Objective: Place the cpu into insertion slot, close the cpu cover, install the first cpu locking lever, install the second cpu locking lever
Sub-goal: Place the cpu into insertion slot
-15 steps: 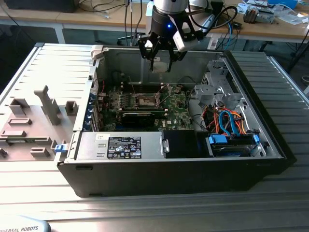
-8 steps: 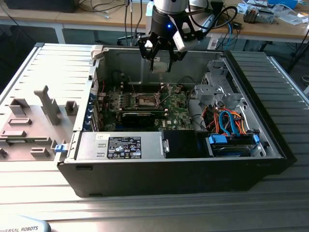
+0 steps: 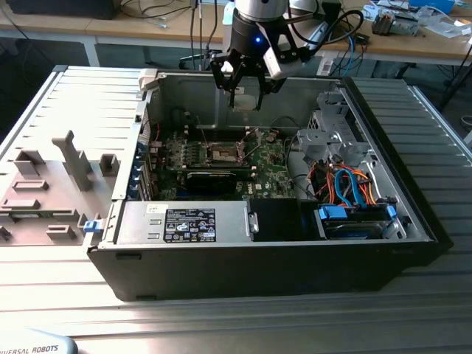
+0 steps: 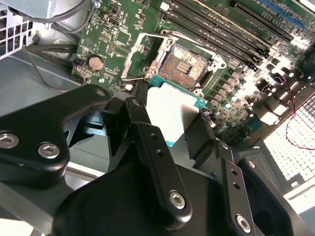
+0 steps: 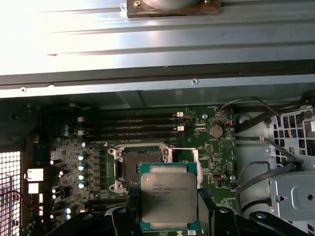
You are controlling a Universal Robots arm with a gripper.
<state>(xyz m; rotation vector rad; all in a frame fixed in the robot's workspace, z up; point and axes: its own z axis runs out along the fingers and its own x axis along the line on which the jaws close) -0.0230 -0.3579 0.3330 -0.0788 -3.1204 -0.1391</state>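
In the exterior view, the grey power supply sits nearest in the open case. Behind it lies the graphics card, then the bare socket. Above hangs the end effector, its fingers closed on the edges of the cpu. The first wrist view shows the cpu cover swung open beside the socket.

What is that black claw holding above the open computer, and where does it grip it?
The black gripper holds the cpu, a small flat square chip with a silvery-grey metal top. The gripper pinches it by two opposite side edges.
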